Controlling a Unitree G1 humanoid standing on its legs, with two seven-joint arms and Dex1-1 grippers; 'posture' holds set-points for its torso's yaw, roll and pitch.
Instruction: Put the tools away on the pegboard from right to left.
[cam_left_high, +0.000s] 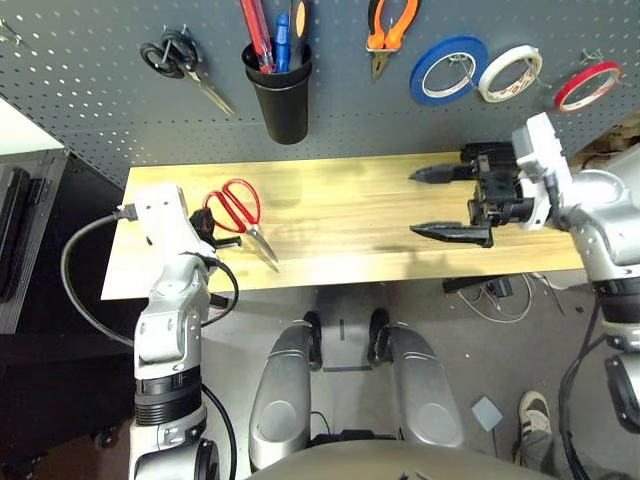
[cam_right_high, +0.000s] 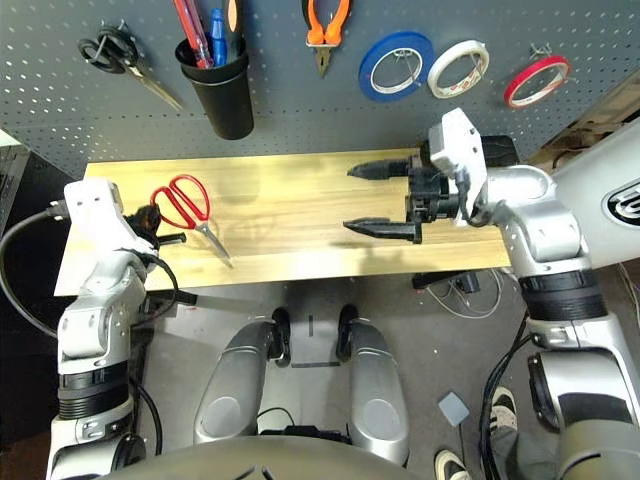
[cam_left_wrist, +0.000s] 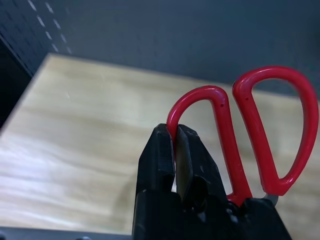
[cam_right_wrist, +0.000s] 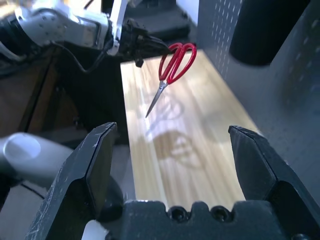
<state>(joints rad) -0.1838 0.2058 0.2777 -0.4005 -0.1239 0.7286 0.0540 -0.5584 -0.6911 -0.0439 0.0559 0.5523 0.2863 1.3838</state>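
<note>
The red-handled scissors (cam_left_high: 238, 208) are at the left end of the wooden table (cam_left_high: 340, 210), blades pointing toward its front edge. My left gripper (cam_left_high: 213, 226) is shut on one red handle loop (cam_left_wrist: 192, 102), pinched between its black fingers (cam_left_wrist: 162, 150). My right gripper (cam_left_high: 413, 203) hovers open over the table's right part, nothing between its fingers (cam_right_wrist: 100, 150). On the pegboard (cam_left_high: 90, 90) hang the red tape ring (cam_left_high: 587, 85) at far right and the orange-and-black pliers (cam_left_high: 388, 30). The orange-and-black screwdriver (cam_left_high: 257, 30) stands in the black cup (cam_left_high: 281, 95).
Black-handled scissors (cam_left_high: 183, 62) hang at the pegboard's left. A blue tape roll (cam_left_high: 448, 70) and a white tape roll (cam_left_high: 510, 72) hang between the pliers and the red ring. Blue pens share the cup. A black cabinet stands left of the table.
</note>
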